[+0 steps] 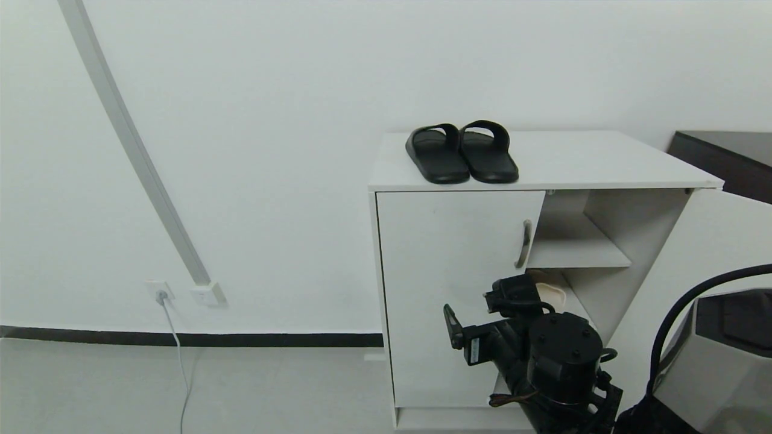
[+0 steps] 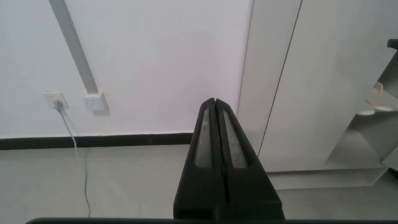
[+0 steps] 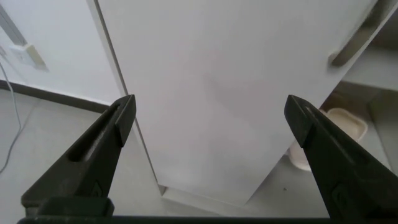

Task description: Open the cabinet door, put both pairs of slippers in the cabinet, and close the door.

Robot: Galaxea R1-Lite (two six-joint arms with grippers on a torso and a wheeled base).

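Right claw (image 3: 209, 102) gapes wide, empty, facing the white closed cabinet door (image 1: 443, 277), open shelves (image 1: 579, 256) at 3 o'clock; left claw (image 2: 215, 106) is pinched shut.

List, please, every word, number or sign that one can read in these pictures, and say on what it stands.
No text can be read.
On the right arm, a white sticker: its print is too small to read.
On the black slippers, the cabinet door and the wall sockets: no text shows.
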